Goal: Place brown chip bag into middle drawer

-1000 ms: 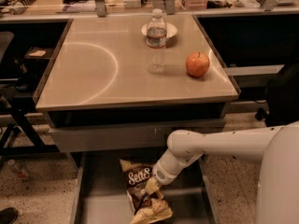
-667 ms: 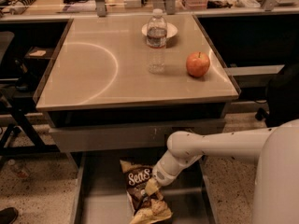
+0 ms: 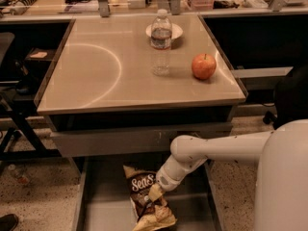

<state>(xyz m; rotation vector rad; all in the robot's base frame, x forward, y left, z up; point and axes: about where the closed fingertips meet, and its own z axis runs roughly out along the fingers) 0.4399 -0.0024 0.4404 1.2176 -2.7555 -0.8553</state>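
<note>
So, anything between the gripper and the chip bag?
Nothing: in the camera view the gripper sits right on the bag, over the drawer floor.

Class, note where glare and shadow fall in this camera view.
Camera view: a bright curved arc, likely glare, crosses the desk top; the apple and water bottle are well lit; the middle drawer lies dimmer below, where the gripper meets the brown chip bag.

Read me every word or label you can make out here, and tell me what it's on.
"Sea S...": white script on the brown chip bag, which lies in the middle drawer with the gripper at its middle.
Water bottle: any label is too blurred to read.
Nothing else is readable.
</note>
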